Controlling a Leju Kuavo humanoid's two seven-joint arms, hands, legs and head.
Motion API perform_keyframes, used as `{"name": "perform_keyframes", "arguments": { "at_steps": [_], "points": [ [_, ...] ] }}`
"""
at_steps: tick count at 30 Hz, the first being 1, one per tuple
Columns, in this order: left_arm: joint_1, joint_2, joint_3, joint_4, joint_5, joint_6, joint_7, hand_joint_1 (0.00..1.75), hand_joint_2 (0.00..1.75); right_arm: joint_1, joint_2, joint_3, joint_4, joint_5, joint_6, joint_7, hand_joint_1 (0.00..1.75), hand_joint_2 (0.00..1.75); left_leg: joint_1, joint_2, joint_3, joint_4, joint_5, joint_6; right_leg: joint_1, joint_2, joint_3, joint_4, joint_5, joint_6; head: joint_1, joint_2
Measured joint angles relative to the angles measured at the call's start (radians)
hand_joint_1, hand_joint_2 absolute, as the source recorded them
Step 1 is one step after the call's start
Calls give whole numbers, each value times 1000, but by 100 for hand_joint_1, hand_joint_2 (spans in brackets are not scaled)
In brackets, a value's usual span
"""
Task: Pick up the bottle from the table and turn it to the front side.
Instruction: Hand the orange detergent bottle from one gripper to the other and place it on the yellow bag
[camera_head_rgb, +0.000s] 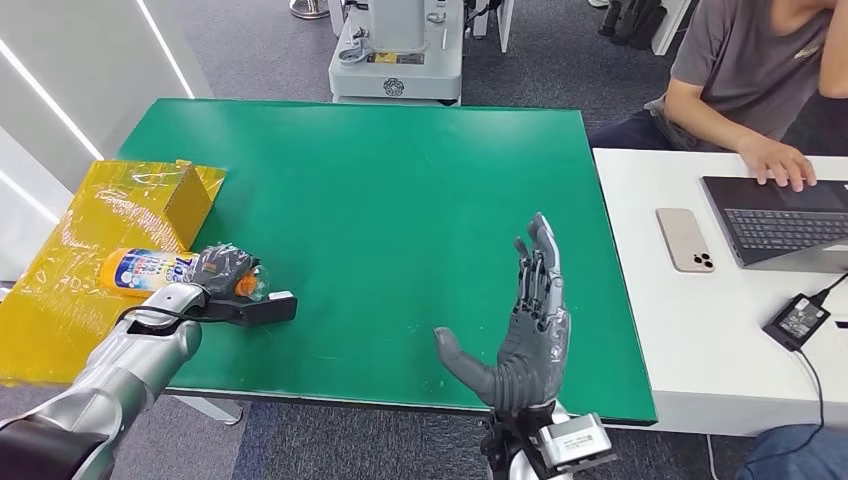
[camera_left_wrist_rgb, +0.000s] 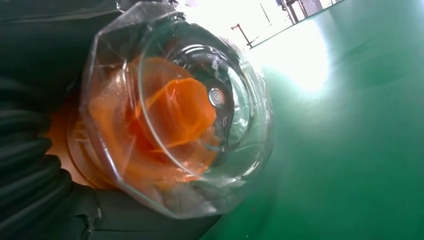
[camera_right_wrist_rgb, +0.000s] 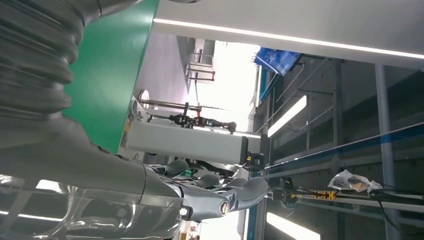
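Note:
The bottle (camera_head_rgb: 150, 270) lies on its side at the table's left edge, partly over the yellow box; it has a yellow body and a blue and white label. My left hand (camera_head_rgb: 225, 272) grips its cap end. In the left wrist view the bottle's clear cap cover (camera_left_wrist_rgb: 175, 110) with the orange cap inside sits right against the dark fingers (camera_left_wrist_rgb: 25, 175). My right hand (camera_head_rgb: 525, 330) is held up over the front right of the green table (camera_head_rgb: 400, 200), fingers straight and spread, holding nothing. Its fingers (camera_right_wrist_rgb: 235, 195) point into open air in the right wrist view.
A yellow film-wrapped box (camera_head_rgb: 130, 215) stands on the table's left end. A white desk at right carries a phone (camera_head_rgb: 685, 240), a laptop (camera_head_rgb: 780, 220) and a power adapter (camera_head_rgb: 797, 317); a person (camera_head_rgb: 750, 80) sits there. A machine base (camera_head_rgb: 397, 60) stands beyond the table.

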Motion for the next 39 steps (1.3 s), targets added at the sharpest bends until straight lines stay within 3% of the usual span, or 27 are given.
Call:
{"name": "perform_keyframes", "arguments": {
  "at_steps": [6,7,10,11,39],
  "points": [
    [6,-2,17,0,-3,1,0,175,175,-9,0,0,10,0,6,0,0,175,0,0,0,0,0,0,0,0,0,0,0,0,0,0],
    [6,-2,19,0,-3,1,0,167,175,-9,0,0,11,0,6,0,0,175,0,0,0,0,0,0,0,0,0,0,0,0,0,0],
    [8,-2,22,0,-6,4,0,36,175,-10,0,1,15,2,5,0,0,175,0,0,0,0,0,0,0,0,0,0,0,0,0,0],
    [9,-2,23,0,-8,5,1,0,175,-10,0,1,16,3,5,0,0,175,0,0,0,0,0,0,0,0,0,0,0,0,0,0],
    [-6,4,36,0,-71,9,13,0,175,-1,0,1,16,14,1,0,0,175,0,0,1,0,0,0,0,0,0,0,0,0,0,0]
  ]
}}
